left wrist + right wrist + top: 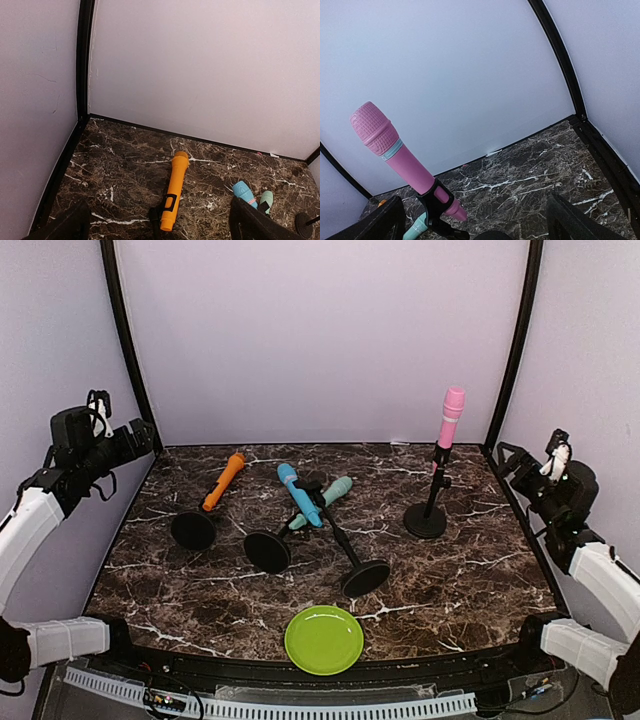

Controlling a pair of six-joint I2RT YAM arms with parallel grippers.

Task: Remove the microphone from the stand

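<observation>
A pink microphone stands upright in the clip of a black stand at the back right; it also shows in the right wrist view, held by the clip. My right gripper is open and empty, raised at the right edge, apart from the pink microphone; its fingers frame the bottom of its view. My left gripper is open and empty, raised at the far left; its fingers show at the bottom corners. An orange microphone lies below it in a toppled stand.
The orange microphone, a blue one and a mint one lie in toppled stands with round black bases mid-table. A green plate sits at the front centre. Walls enclose the marble table.
</observation>
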